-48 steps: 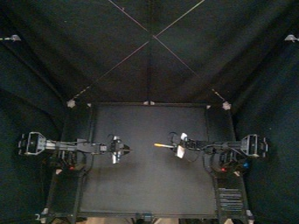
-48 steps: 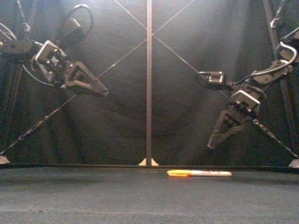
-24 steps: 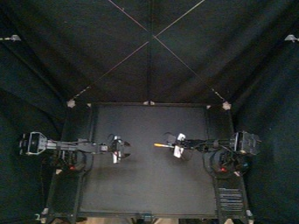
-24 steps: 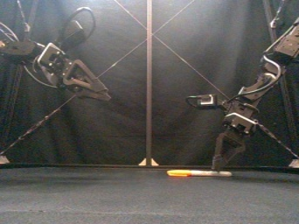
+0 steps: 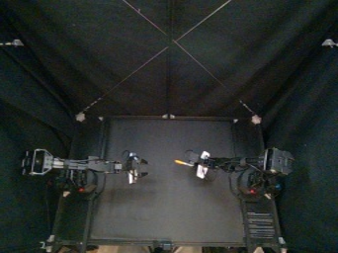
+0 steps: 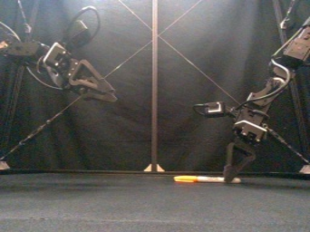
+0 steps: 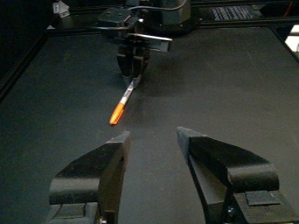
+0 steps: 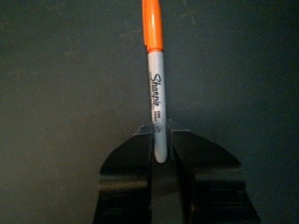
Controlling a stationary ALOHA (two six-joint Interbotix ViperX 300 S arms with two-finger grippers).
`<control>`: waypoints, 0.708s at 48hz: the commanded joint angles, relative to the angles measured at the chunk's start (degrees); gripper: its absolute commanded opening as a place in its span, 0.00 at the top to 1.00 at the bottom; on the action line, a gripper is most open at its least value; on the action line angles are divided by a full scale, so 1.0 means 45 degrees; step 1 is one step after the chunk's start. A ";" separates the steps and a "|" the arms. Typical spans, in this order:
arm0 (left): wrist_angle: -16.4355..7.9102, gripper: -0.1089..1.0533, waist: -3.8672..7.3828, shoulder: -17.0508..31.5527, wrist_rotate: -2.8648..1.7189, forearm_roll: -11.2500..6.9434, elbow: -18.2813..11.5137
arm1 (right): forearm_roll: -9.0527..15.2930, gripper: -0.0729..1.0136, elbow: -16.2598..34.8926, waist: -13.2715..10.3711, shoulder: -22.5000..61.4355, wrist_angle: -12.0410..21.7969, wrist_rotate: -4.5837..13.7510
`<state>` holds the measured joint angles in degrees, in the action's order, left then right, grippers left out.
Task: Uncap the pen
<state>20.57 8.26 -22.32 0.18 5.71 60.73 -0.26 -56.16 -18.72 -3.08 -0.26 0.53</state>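
A marker pen (image 5: 193, 166) with an orange cap (image 6: 184, 179) and a white barrel lies on the black table right of centre, cap toward the left arm. My right gripper (image 6: 233, 176) is down at the table over the barrel's end. In the right wrist view its jaws stand tight against both sides of the white barrel (image 8: 155, 105), with the cap (image 8: 151, 22) sticking out ahead. My left gripper (image 6: 103, 92) hangs high at the left, open and empty. The left wrist view shows its gripper (image 7: 152, 144) facing the pen (image 7: 122, 103) and the right gripper (image 7: 131, 63) beyond.
The black table (image 5: 145, 212) carries nothing but the pen. Black curtains close the back and sides.
The right gripper has come down from mid-height to the table and closed its jaws around the pen's barrel. The left gripper opened wider and stayed high.
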 commanded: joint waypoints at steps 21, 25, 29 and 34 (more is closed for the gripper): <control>0.0254 0.19 0.0430 0.0273 0.0039 -0.0742 -0.0918 | 0.0547 0.50 0.2051 0.1406 -0.2578 -0.0020 -0.0039; 0.0371 0.19 0.0430 0.0645 0.0039 -0.0723 -0.1113 | 0.0723 0.50 0.2305 0.1543 -0.2598 -0.0020 -0.0039; 0.0430 0.19 0.0430 0.1016 0.0039 -0.0703 -0.1328 | 0.0840 0.50 0.2441 0.1641 -0.2578 -0.0020 -0.0059; 0.0488 0.19 0.0430 0.1484 0.0039 -0.0742 -0.1699 | 0.1094 0.50 0.2598 0.1797 -0.2578 -0.0039 -0.0078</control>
<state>21.97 10.02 -16.70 0.26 2.46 55.63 3.87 -46.14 -11.16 -13.01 -0.18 0.35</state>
